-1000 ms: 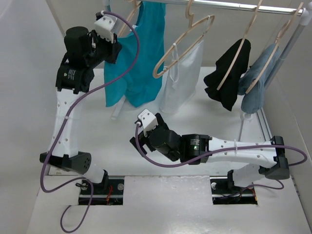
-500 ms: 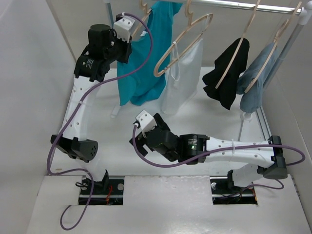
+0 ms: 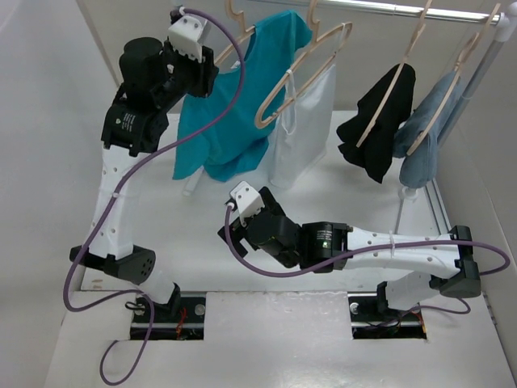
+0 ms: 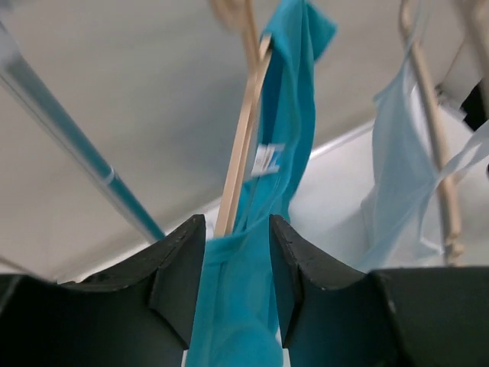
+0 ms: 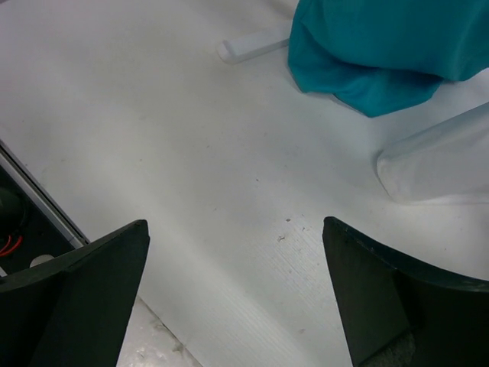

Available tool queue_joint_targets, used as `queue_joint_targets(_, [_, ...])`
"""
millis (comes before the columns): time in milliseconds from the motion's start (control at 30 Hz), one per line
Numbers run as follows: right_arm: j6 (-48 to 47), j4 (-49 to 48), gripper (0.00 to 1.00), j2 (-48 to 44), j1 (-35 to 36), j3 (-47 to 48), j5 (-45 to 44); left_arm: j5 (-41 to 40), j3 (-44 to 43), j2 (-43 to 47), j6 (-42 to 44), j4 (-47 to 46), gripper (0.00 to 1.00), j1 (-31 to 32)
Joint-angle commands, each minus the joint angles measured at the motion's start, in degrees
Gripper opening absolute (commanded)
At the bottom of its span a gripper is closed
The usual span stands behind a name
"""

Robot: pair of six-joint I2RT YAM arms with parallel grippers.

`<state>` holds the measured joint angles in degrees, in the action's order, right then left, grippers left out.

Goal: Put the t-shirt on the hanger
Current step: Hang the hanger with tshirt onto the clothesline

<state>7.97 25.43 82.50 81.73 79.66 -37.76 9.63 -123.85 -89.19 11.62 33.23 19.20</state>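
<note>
The teal t-shirt (image 3: 230, 129) hangs from the rail at the back left, its top draped over the pale wooden hanger (image 3: 229, 47). My left gripper (image 3: 203, 81) is raised beside the shirt's upper left edge. In the left wrist view this gripper (image 4: 237, 223) is opening around a fold of the t-shirt (image 4: 286, 153), and the hanger's thin arm (image 4: 243, 145) runs up just behind the cloth. My right gripper (image 3: 229, 232) is well above the table, open and empty; in the right wrist view (image 5: 237, 290) the shirt's hem (image 5: 367, 53) lies far ahead of it.
On the rail (image 3: 404, 10) hang a white garment (image 3: 305, 133) on a second wooden hanger (image 3: 300, 77), a black garment (image 3: 376, 129) and a grey-blue cloth (image 3: 424, 137). A rack foot (image 5: 252, 47) lies on the table (image 5: 191, 153) near the shirt's hem.
My left gripper swung right with the shirt, then back left and slightly up. The shirt's top now spreads further right over the hanger. The right arm barely moved.
</note>
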Motion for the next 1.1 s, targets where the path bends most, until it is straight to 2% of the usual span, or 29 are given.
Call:
queue_joint_targets(0, [0.73, -0.12, 0.99, -1.9, 0.0, -0.29, -1.53, 0.03, -6.83, -2.21, -1.33, -1.6, 0.36, 1.01])
queue_joint_targets(167, [2.05, 1.29, 0.99, -4.0, 0.0, -0.81, -2.67, 1.8, -7.2, -3.54, -2.04, -1.59, 0.37, 1.01])
queue_joint_targets(233, [2.76, 1.99, 0.99, -4.97, 0.0, -1.43, -2.67, 2.33, -6.58, -2.05, -2.65, -1.59, 0.46, 1.01])
queue_joint_targets(433, [4.06, 3.2, 0.99, -7.53, -0.52, -7.84, 1.54, -5.56, 3.96, 8.65, -1.95, -8.96, 0.58, 1.01])
queue_joint_targets(500, [7.57, 4.71, 0.99, -8.22, -1.14, -11.17, 3.74, -9.88, 5.45, 10.34, -1.95, -8.98, 0.61, -0.91])
queue_joint_targets(567, [12.59, 3.93, 0.99, -10.77, -1.75, -14.86, 7.32, -12.07, 7.65, 13.33, -4.23, -8.98, 0.62, -6.79])
queue_joint_targets(600, [13.99, 3.32, 0.99, -11.91, -4.36, -19.32, 9.44, -12.7, 9.23, 14.64, -5.1, -8.98, 0.62, -9.24])
queue_joint_targets(700, [22.33, 3.31, 0.99, -16.92, -12.52, -26.37, 16.65, -14.72, 18.62, 20.44, -7.13, -11.34, 0.65, -17.78])
queue_joint_targets(733, [26.71, 3.83, 0.99, -21.02, -14.48, -31.27, 17.36, -15.25, 24.65, 23.33, -7.74, -12.39, 0.67, -20.41])
queue_joint_targets(833, [31.57, 3.84, 0.99, -30.17, -20.88, -40.59, 18.42, -16.4, 33.82, 27.04, -8.89, -12.4, 0.68, -23.85])
queue_joint_targets(867, [33.24, 4.36, 0.99, -36.99, -22.57, -42.37, 18.42, -16.4, 40.29, 28.18, -8.89, -13.01, 0.68, -25.08])
queue_joint_targets(967, [35.27, 10.15, 0.99, -47.13, -29.34, -46.68, 17.02, -17.18, 50.52, 30.65, -8.89, -14.51, 0.69, -28.25])
queue_joint_targets(1000, [35.8, 13.38, 0.99, -53.34, -30.66, -46.7, 15.19, -17.8, 56.03, 31.44, -8.89, -15.12, 0.7, -29.3])
queue_joint_targets(1067, [35.8, 16.48, 0.99, -58.92, -33.73, -47.49, 13.6, -18.42, 60.2, 31.97, -9.59, -15.13, 0.71, -29.31])
